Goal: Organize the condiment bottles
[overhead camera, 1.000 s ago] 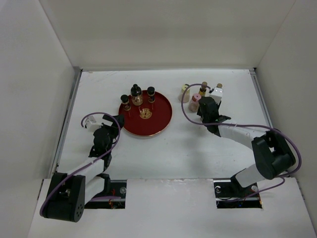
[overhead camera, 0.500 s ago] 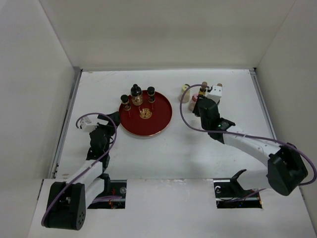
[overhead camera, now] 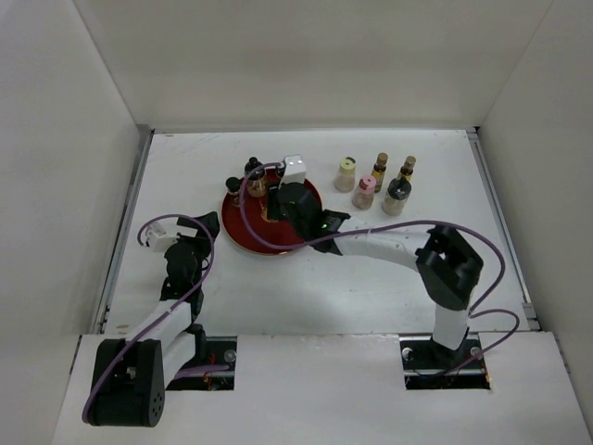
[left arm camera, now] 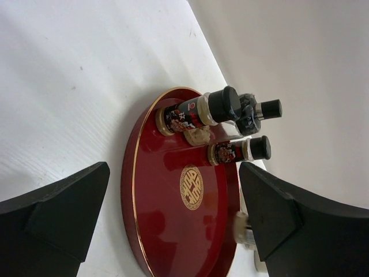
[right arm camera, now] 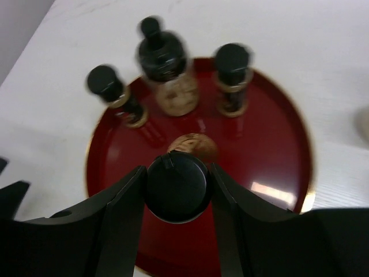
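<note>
From above, the right gripper [overhead camera: 285, 206] hangs over the middle of the round red tray with a gold rim [overhead camera: 255, 241]. I cannot tell from up here how wide it is. Some little dark bottles with black caps [overhead camera: 255, 178] stand at the far left of the tray, on it. Off to the right on the white table [overhead camera: 371, 297], well apart from the tray, stand a cream-capped jar [overhead camera: 346, 173], a pink-capped jar [overhead camera: 364, 192], two yellow bottles with gold caps [overhead camera: 380, 171] and a dark jar with a black lid [overhead camera: 397, 197]. The left gripper [overhead camera: 206, 227] sits near the tray's left edge.

The left wrist camera shows the left gripper [left arm camera: 173, 173] wide open and holding nothing. The tray [left arm camera: 167, 242] lies past its fingers, not touched. Three dark bottles [left arm camera: 202, 109] stand at the tray's far side.

The right wrist camera shows the right gripper [right arm camera: 176, 187] squeezed shut on a small bottle with a round black cap [right arm camera: 176, 184]. Both fingers [right arm camera: 124, 213] press the cap's sides. The bottle is over the tray [right arm camera: 282, 138], just in front of the gold mark [right arm camera: 193, 143] in the middle. I cannot tell if it touches the tray. Three dark bottles [right arm camera: 164, 63] stand in a row beyond it.
</note>
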